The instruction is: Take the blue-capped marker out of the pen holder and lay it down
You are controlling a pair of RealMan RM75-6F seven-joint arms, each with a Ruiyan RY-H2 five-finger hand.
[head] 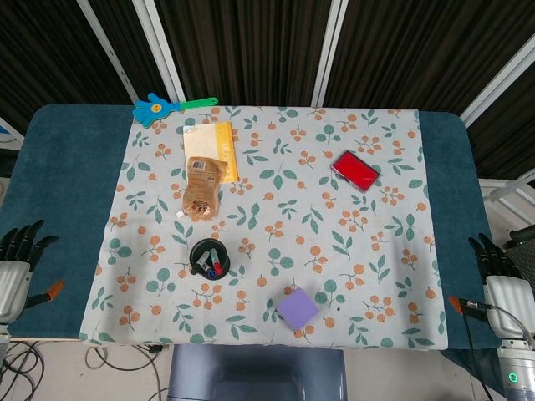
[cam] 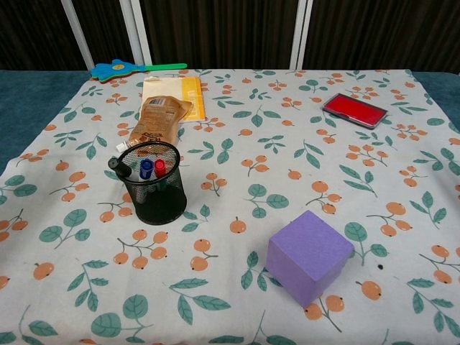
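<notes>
A black mesh pen holder (cam: pixel 157 209) (head: pixel 197 248) stands on the floral cloth at the front left. Inside it lean a blue-capped marker (cam: pixel 146 169) (head: pixel 206 269), a red-capped marker (cam: pixel 159 167) and a black-capped one (cam: pixel 119 167). My left hand (head: pixel 14 269) hangs over the table's left front corner, fingers apart, holding nothing. My right hand (head: pixel 500 284) sits off the right front corner, fingers spread and empty. Neither hand shows in the chest view.
A purple cube (cam: pixel 310 256) sits front right of the holder. Behind the holder lie a brown snack pouch (cam: pixel 156 119) and a yellow packet (cam: pixel 175 96). A red stamp pad (cam: pixel 354 110) is at the back right, a blue hand-shaped swatter (cam: pixel 133 68) at the back left.
</notes>
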